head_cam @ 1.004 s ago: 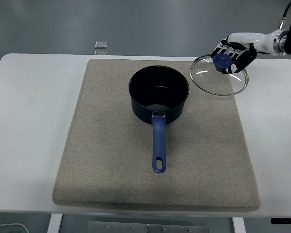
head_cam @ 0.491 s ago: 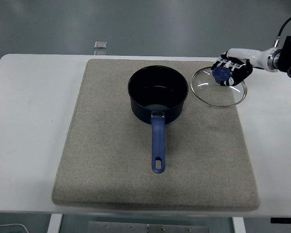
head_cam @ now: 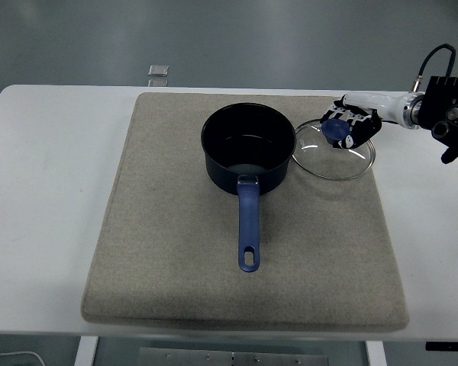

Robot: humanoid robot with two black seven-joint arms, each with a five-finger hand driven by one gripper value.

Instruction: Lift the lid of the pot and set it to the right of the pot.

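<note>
Lid [head_cam: 334,149] sits at 3 o'clock of the pot [head_cam: 249,147], glass disc with its left rim just beside the pot wall, maybe touching, we can't tell from this angle. Right hand [head_cam: 349,126] has its fingers curled over the blue knob [head_cam: 336,131], gripping from the 2 o'clock side. Left arm is not visible.

We judge this as the set-down step: lid is off the pot, over the grey mat [head_cam: 175,252], looks low or already resting, height unclear from the head view.

How we do it well:
- Keep the lid level; a tilted glass lid lands on one edge and rocks or slides.
- Open a bit more gap to the pot, toward 3 o'clock, so the rim doesn't ride up on the pot wall. Stay on the mat, not past its right edge onto the white counter [head_cam: 46,152].
- Lower slowly until the whole rim rests, then let the fingers spread.
- Release straight up off the knob; pulling sideways drags the lid.

Risks: rim catching the pot's lip, lid skating if released early.

Pot handle [head_cam: 249,229] points to 6 o'clock, clear of the drop zone.
</note>
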